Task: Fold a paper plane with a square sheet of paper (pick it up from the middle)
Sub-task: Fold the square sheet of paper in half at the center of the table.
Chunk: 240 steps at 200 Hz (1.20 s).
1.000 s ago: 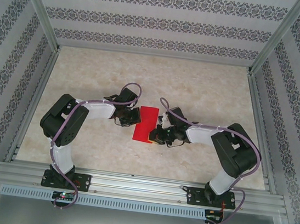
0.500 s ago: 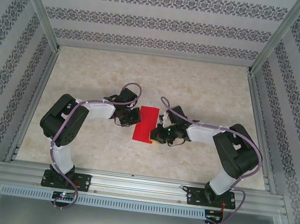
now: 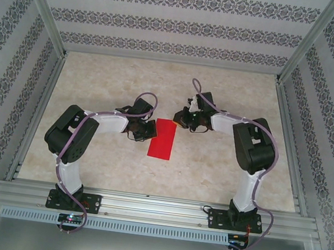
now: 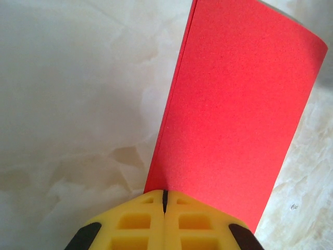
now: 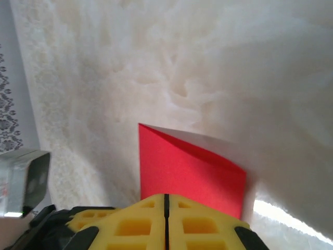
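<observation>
Hiding paper (image 4: 234, 120) edge; left tool (image 4: 164, 200)

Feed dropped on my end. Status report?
Left gripper shut at left edge of red paper. Right gripper shut at its far corner. Paper folded, on table. Nothing blocking.

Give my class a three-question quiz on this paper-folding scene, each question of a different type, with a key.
1. True or false: the red paper shows as an oblong, longer than it is wide.
2. Seen from above, the left gripper sits at the paper's: A) left edge, B) right edge, C) near edge.
3. Fill in: the left gripper and the right gripper both have their jaws ____.

Key: 1 true; 2 A; 3 shut.
</observation>
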{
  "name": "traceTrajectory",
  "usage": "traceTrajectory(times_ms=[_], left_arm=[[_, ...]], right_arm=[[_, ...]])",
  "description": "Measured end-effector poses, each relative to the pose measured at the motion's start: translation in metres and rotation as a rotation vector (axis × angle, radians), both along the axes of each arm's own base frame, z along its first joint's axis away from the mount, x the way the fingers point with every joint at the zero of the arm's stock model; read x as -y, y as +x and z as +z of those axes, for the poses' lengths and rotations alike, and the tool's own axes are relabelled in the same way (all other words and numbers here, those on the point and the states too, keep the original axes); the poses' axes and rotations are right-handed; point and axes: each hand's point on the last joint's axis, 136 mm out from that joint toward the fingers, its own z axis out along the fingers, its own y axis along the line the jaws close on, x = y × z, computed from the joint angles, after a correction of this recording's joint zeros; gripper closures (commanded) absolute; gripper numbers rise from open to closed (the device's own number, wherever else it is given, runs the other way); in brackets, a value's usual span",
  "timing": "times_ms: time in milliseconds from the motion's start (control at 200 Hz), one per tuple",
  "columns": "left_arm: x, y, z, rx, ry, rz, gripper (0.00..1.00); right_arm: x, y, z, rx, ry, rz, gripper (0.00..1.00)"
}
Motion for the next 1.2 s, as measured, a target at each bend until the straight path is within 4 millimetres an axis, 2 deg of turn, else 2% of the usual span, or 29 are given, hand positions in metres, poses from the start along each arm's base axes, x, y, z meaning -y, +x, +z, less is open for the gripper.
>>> traceTrajectory(times_ms=[205,560,834,1044,1199], left_arm=[[0.0,0.0,0.0,0.0,0.0,0.0,1.0],[0.0,0.0,0.0,0.0,0.0,-0.001,1.0],[0.0,0.0,0.0,0.001,0.0,-0.003,1.0],[0.0,0.0,0.0,0.002,0.001,-0.003,1.0],[0.0,0.0,0.0,0.001,0.0,-0.004,1.0]], right_arm=[[0.002,-0.002,-0.028,-0.066,-0.029,-0.004,0.91],[0.004,-0.001,-0.024,-0.105,-0.036,-0.012,0.9],[0.002,0.018,-0.004,-0.06,-0.063,-0.016,0.9],[0.003,0.013,-0.027,-0.107,-0.085,-0.016,0.9],[0.003,0.013,-0.028,-0.105,-0.079,-0.013,0.9]])
